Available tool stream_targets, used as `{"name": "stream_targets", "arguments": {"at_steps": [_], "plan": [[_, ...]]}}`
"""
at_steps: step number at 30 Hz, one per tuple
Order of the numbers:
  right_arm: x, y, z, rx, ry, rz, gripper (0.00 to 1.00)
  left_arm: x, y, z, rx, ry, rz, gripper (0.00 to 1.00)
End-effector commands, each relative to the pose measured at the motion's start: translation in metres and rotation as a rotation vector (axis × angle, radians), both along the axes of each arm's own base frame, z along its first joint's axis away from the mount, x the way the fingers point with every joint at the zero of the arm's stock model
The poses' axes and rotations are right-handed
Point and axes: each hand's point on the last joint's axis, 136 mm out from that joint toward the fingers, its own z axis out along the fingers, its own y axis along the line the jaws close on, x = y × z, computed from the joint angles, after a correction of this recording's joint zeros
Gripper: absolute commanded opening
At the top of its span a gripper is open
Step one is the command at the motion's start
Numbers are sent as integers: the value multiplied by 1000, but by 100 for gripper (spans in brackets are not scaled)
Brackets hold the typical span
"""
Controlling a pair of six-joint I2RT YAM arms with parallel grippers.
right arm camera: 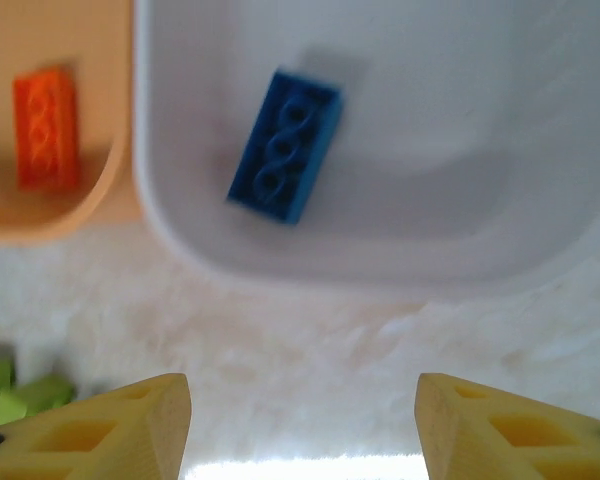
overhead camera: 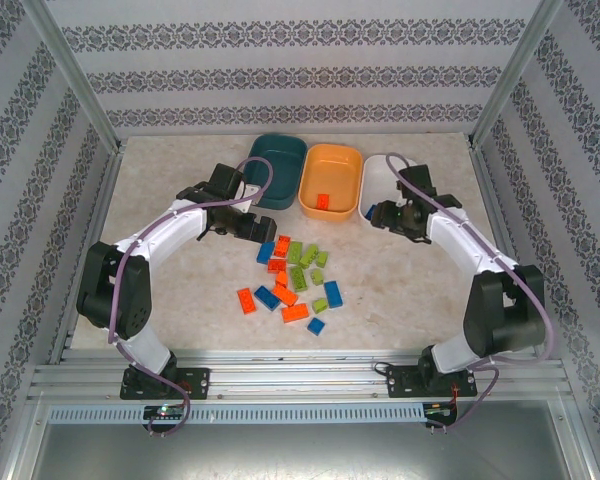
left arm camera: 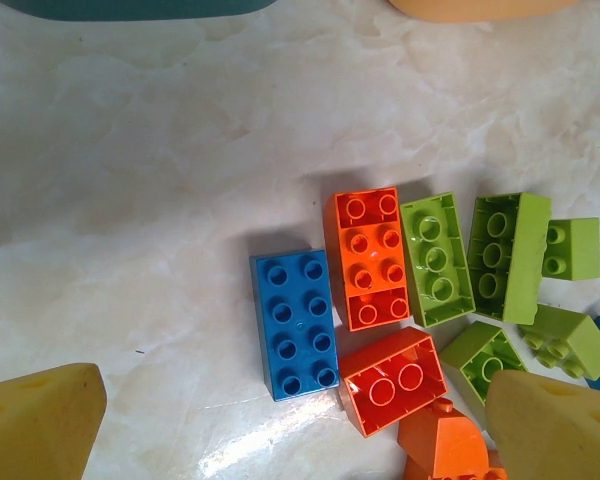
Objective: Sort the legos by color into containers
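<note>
The left gripper [left arm camera: 295, 405] hangs over the far-left edge of the pile of legos [overhead camera: 295, 283] in the middle of the bench [overhead camera: 180, 300]. Its fingers [left arm camera: 40, 425] are spread wide and hold nothing. The right gripper [right arm camera: 302, 405] sits at the near rim of the white tray [right arm camera: 380, 250], fingers well apart and empty, and a blue brick [right arm camera: 283, 145] lies loose on the tray floor. That looks like a drop being finished, so the right arm would do best to rise straight up before swinging back, keeping its fingers off the rim. For the left arm the easiest pick seems to be the outlying blue brick [left arm camera: 294, 323]. It has bare bench on one long side, while an orange brick [left arm camera: 370, 258] stands just beside the other. The fingers should straddle its short width and come down vertically, with the inner finger slipped carefully into the narrow gap so it nudges no neighbour. There are three trays: the dark teal tray [overhead camera: 280, 165], the orange tray [overhead camera: 332, 152] and the white one. The orange tray holds one red-orange brick [overhead camera: 323, 201], the white tray one blue, and I make out none in the teal. About sixteen bricks lie on the bench, roughly six orange, six green and four blue, though crowding makes that count approximate.
</note>
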Motion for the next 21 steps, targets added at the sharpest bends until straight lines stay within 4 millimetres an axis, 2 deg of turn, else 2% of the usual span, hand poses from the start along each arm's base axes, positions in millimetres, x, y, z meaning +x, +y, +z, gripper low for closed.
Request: {"name": "stream_targets", "arguments": {"at_steps": [1,3,6,9,13,18,21], "plan": [[32,-13,-3,35,-50,-105,60,3,0,10,-10,-17,-1,98],[43,-12,-10,49,-34,-102,59,2,0,9,-9,-14,-3,98],[49,-9,-27,63,8,-90,58,2,0,8,-3,-14,-3,98],[40,-4,-48,95,49,-90,56,2,1,9,3,-17,-2,99],[24,-4,-63,98,66,-102,55,2,0,6,1,-11,-3,99],[15,-5,-58,91,46,-93,55,3,0,5,-4,-7,-2,100],[16,0,-34,74,-26,-46,56,2,0,5,-3,-4,-2,100]]}}
